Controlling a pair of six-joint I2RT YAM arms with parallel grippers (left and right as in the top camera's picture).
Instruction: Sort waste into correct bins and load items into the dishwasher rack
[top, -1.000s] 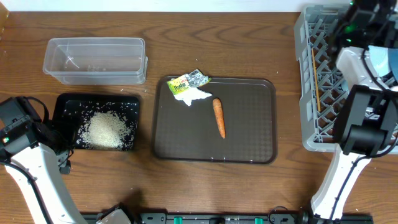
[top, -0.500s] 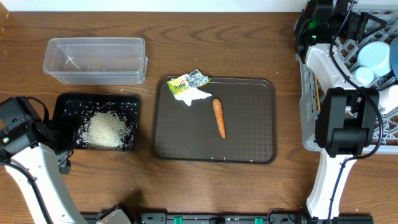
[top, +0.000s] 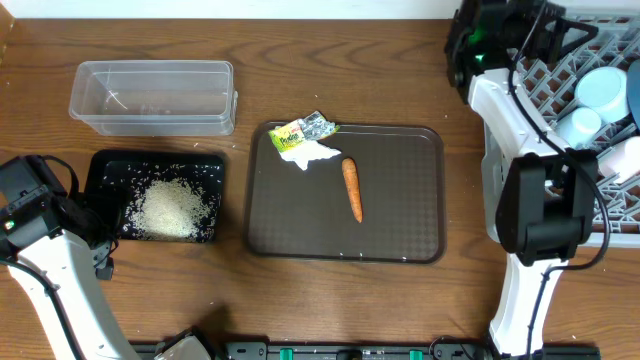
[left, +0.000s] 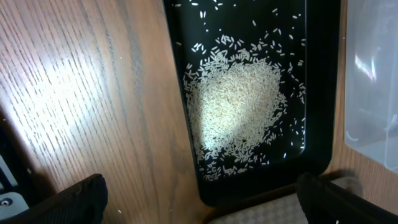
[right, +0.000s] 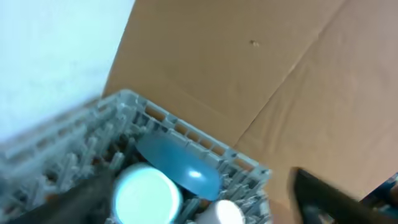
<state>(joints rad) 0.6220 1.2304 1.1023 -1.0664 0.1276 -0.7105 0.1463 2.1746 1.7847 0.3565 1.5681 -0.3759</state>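
The rice (top: 170, 208) lies heaped in the black tray (top: 105, 165), also in the left wrist view (left: 236, 115). The clear tub (top: 150, 95) stands behind it. The carrot (top: 352, 188), the yellow-and-silver wrapper (top: 303, 129) and the white tissue (top: 313, 153) lie on the brown tray (top: 400, 210). The grey rack (top: 497, 190) holds the light-blue bowl (top: 604, 88) and the white cup (top: 578, 123). The right wrist view shows the dark-blue bowl (right: 180, 165) on edge there too. My left gripper (left: 199, 211) is open beside the black tray. My right gripper (right: 199, 208) is open and empty over the rack. The chopsticks are hidden.
My right arm (top: 500, 100) stretches along the rack's left wall up to its far left corner. My left arm (top: 35, 215) sits at the table's left edge next to the black tray. Brown cardboard (right: 249, 68) stands to the right of the rack.
My right arm has swung left across the rack to its far left corner, uncovering the light-blue bowl and white cup. The left arm has not moved.
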